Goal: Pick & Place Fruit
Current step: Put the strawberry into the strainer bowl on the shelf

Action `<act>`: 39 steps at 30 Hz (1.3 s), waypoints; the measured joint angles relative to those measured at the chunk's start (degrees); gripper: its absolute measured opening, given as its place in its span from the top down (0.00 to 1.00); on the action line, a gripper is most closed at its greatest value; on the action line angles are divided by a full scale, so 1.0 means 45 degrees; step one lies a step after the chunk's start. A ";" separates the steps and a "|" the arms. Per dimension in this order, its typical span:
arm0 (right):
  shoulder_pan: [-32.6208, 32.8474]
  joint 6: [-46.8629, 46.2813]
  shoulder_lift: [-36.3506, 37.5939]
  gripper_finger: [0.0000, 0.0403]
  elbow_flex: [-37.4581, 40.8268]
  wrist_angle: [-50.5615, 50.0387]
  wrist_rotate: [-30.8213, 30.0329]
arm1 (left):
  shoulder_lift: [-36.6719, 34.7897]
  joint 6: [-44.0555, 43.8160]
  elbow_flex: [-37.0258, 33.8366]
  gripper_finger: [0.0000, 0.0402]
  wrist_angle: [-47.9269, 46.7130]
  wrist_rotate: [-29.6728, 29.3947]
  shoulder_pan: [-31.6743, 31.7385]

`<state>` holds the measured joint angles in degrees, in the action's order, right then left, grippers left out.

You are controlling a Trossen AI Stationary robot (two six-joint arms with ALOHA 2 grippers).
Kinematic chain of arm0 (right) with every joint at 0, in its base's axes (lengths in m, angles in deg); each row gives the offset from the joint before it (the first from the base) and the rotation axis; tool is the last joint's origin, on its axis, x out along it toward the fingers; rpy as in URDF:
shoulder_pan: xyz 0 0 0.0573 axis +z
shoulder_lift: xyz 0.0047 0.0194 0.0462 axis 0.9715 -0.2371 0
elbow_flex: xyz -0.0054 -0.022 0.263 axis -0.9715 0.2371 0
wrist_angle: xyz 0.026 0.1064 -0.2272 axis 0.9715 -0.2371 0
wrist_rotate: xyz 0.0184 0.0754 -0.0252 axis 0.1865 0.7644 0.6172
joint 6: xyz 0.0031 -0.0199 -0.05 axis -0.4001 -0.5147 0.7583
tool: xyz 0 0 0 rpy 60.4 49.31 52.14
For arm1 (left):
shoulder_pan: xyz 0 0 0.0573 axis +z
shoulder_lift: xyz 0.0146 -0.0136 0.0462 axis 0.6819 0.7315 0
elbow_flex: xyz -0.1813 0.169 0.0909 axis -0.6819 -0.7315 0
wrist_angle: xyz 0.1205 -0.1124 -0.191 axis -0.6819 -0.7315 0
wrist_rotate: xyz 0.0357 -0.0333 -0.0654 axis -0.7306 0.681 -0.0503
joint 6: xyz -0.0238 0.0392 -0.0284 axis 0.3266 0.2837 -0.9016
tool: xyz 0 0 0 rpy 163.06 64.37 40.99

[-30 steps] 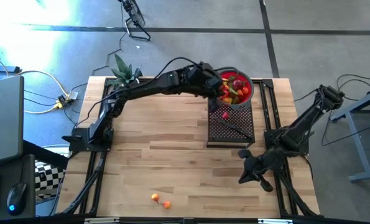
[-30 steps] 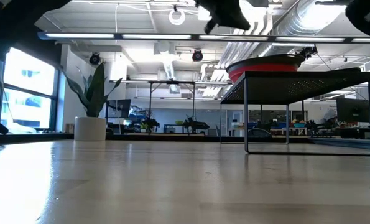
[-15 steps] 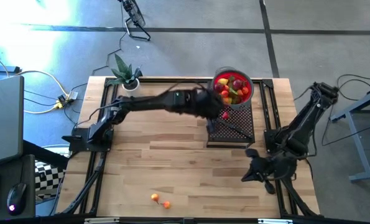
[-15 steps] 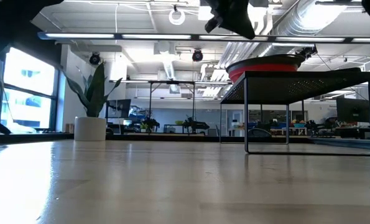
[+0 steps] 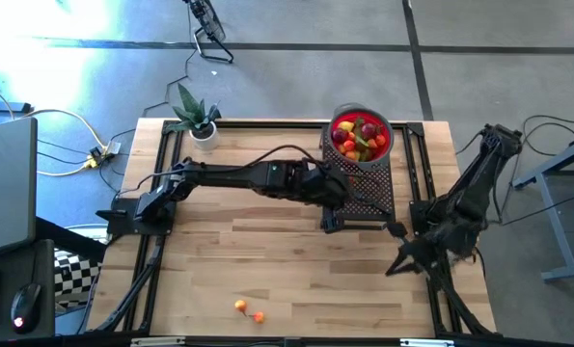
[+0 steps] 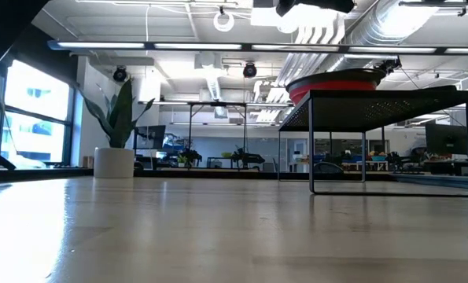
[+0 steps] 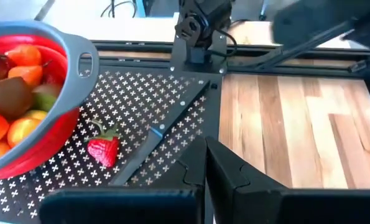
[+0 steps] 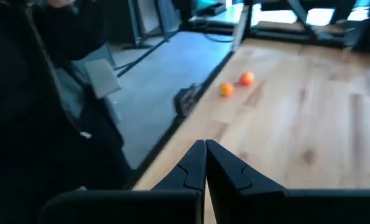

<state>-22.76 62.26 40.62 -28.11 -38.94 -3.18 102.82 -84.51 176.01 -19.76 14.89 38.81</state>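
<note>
fruit (image 5: 247,309) near front edge | left tool (image 5: 333,220) closed, at rack (image 5: 369,193) edge

Bowl (image 5: 390,141) on the perforated rack (image 5: 378,198) at the table's (image 5: 267,260) far right, fruit (image 5: 360,135) in it — strawberry (image 7: 104,150) and knife (image 7: 160,140) beside it. Potted plant (image 5: 196,117) far left — two loose fruits (image 5: 248,310) at the near edge.

Matt planked wood table (image 5: 267,260); black perforated metal rack (image 7: 141,118); glossy red plastic bowl (image 7: 73,81).
</note>
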 joint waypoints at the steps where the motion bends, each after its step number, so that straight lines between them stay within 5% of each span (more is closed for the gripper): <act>1: -0.0246 0.0208 0.0362 0.99 0.0000 -0.0249 0.0131 | 0.0000 -0.0002 0.0000 1.00 0.0020 0.0000 0.0010; 9: -0.0994 0.1293 0.3387 0.99 0.0000 -0.2305 0.0347 | -0.0005 -0.0008 0.0000 1.00 -0.0641 0.0401 0.0105; 19: -0.0993 0.1769 0.6728 0.99 0.0018 -0.5495 -0.0089 | 0.0605 -0.1580 -0.0005 1.00 -0.0016 -0.2237 0.0065; 25: -0.0993 0.1831 0.8127 0.99 0.0011 -0.5305 0.0591 | 0.1858 -0.2686 -0.0015 1.00 0.1352 -0.3308 -0.0098; 39: -0.0988 0.1524 0.9727 0.99 -0.0141 -0.4799 0.1546 | 0.1617 -0.4279 -0.0073 1.00 -0.1690 -0.6387 -0.0515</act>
<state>-27.20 69.12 84.40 -28.74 -60.53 3.78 110.10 -103.76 175.69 -27.36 -13.85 36.49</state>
